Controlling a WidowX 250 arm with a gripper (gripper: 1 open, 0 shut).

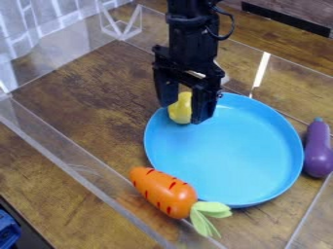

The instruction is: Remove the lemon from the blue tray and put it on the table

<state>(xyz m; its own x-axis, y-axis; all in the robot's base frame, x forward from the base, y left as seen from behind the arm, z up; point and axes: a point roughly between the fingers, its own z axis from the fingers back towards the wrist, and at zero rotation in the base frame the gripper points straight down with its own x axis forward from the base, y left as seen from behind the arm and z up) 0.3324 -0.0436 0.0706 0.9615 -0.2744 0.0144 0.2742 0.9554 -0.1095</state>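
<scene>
Single black arm enters from the top edge of the view, wrist vertical, gripper pointing straight down. Jaws stand wide apart, one black finger on the left, the other on the right in the picture. Fingertips sit low, near the far left rim of the blue tray, straddling the lemon. Contact with it cannot be told.

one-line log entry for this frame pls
phase: pre-grasp | hand: open, pointing down, straddling lemon | lemon: in blue tray, near its rim, not lifted | bystanders: carrot, eggplant on table
</scene>
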